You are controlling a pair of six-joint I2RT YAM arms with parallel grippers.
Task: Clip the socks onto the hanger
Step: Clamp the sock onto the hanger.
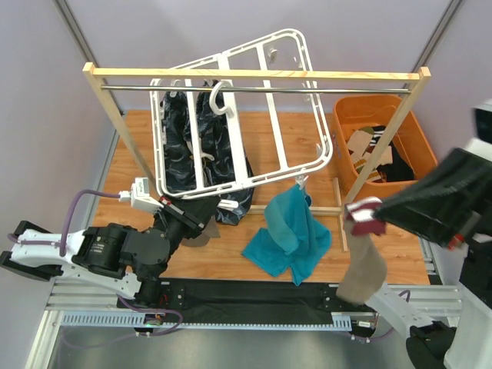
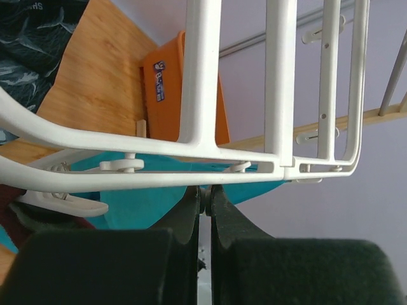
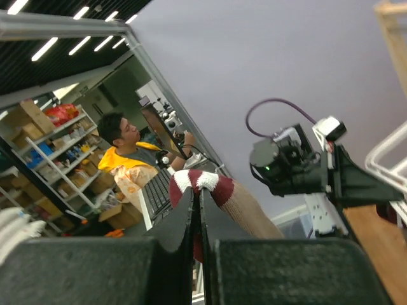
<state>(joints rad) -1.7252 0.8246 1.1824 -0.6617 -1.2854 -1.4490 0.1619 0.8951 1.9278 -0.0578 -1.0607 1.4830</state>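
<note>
Our right gripper (image 3: 197,190) pinches the beige striped sock (image 3: 248,210) by its red-and-white cuff, 2 fingers closed tight. Our left gripper (image 2: 205,190) clamps the white hanger (image 2: 203,76) at its rim; a teal cloth (image 1: 288,231) hangs just beyond.

I counted two grippers: the left gripper (image 2: 205,194) at eight o'clock and the right gripper (image 3: 197,194) at four. One white hanger (image 2: 202,76) hung on one wooden rack (image 1: 254,74). Two socks were out in the open: one beige sock under the left gripper and one beige striped sock (image 1: 363,269) at five o'clock. There was one dark patterned cloth (image 1: 178,146) and one orange bin (image 1: 361,111) at two o'clock. I could not count the loose socks (image 1: 396,167) heaped inside it.
</note>
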